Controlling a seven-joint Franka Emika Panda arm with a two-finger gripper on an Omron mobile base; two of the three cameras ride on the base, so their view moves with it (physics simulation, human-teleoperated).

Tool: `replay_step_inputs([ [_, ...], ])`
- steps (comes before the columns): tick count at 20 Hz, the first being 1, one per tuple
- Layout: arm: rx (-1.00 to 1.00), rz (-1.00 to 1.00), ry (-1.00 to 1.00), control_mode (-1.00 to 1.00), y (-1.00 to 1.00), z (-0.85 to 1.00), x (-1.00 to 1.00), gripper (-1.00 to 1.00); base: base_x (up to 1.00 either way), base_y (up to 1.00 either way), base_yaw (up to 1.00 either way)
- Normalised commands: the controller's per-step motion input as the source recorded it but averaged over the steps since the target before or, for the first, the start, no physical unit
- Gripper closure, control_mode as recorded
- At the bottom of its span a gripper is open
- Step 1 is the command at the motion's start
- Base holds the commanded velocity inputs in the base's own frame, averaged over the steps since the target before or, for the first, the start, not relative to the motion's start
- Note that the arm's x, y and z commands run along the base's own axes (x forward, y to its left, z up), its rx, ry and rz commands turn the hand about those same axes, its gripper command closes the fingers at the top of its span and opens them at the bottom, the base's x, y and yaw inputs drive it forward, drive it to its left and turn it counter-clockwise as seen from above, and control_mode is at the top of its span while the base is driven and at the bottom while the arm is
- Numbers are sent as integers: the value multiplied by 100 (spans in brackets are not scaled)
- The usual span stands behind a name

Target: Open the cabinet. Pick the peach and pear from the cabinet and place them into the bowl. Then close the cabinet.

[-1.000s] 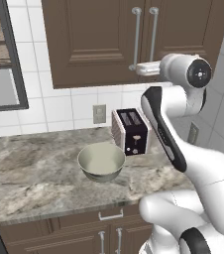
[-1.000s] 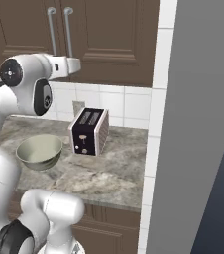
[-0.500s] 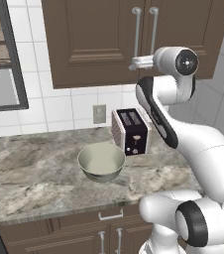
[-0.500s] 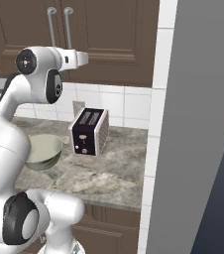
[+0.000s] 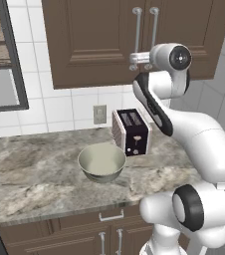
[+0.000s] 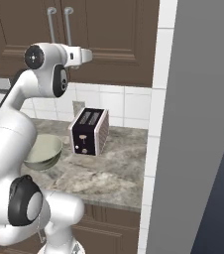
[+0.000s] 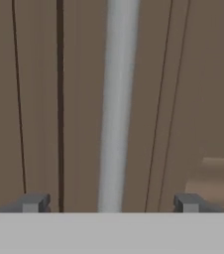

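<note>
Reaching up high, the white arm holds its pincer (image 5: 133, 61) right at the bottom of the long silver handles (image 5: 137, 31) on the dark brown cabinet (image 5: 99, 40). Both cabinet doors are shut. From the hand view, one silver handle (image 7: 116, 104) runs straight up the middle, and the two small dark finger tips (image 7: 34, 202) sit wide apart, one on each side of it, so the pincer is open with the bar between its fingers. It is very near the bar, but the fingers do not touch it. Down below, on the grey stone worktop (image 5: 30, 174), sits the pale grey-green bowl (image 5: 102, 162), with nothing in it. Just beside the bowl, nearer the wall, stands a dark toaster (image 5: 131, 131) with two slots on top. A white wall socket (image 5: 100, 114) sits in the tiles behind them. From the right base view, the bowl (image 6: 45, 151) peeks out past the arm, and the toaster (image 6: 88, 130) stands next to it.
</note>
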Motion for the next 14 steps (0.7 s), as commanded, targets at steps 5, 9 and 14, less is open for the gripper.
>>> replay_step_inputs([
  [5, 0, 0, 0, -100, 0, 0, 56, -100, 0, 0, 0],
  [9, 0, 0, 0, -100, 0, 0, 19, -100, 0, 0, 0],
  [14, 0, 0, 0, -100, 0, 0, 0, 100, 0, 0, 0],
])
